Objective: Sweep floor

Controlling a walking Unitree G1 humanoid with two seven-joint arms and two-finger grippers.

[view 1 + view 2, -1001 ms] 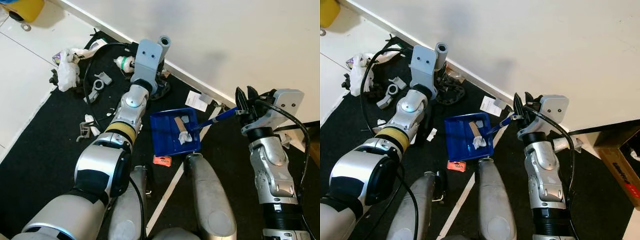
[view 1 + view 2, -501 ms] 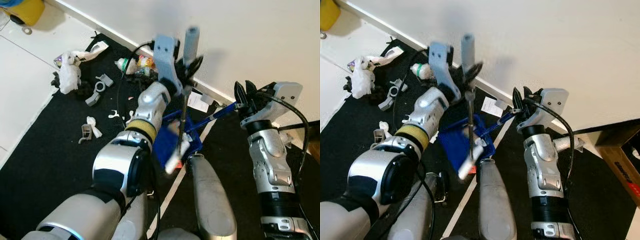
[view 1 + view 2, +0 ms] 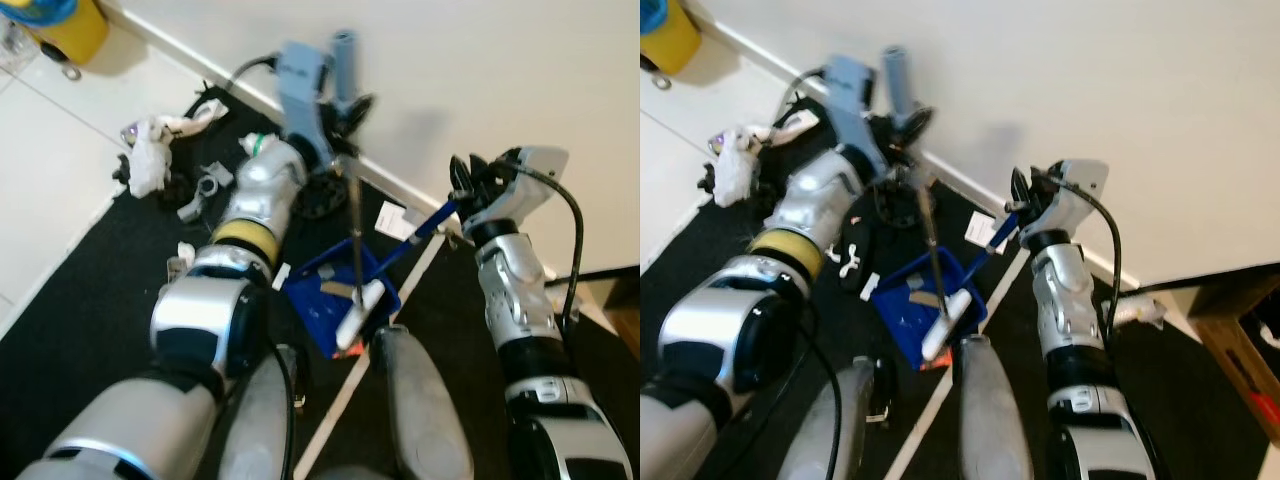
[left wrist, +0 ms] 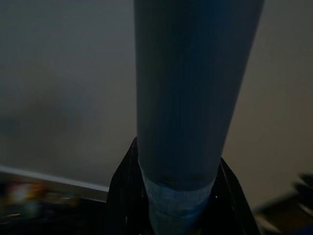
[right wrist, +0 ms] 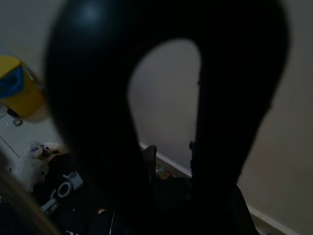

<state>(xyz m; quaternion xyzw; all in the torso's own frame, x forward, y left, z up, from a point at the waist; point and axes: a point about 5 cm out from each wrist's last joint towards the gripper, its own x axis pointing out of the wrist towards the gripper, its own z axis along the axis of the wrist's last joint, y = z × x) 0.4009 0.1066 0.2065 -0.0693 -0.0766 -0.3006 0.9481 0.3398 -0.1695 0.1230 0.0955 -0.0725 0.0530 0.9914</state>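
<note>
While left gripper (image 3: 345,105) clamps the grey-handled broom (image 3: 355,240), its head meets the blue plastic dustpan (image 3: 335,300).
Right gripper (image 3: 462,190) fingers closed on dustpan's blue handle (image 3: 430,222).

No text, label or number can be read on anything here.

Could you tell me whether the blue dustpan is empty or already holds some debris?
Not empty: the blue plastic dustpan holds a few pale scraps, and the broom's white head rests at its edge.
</note>
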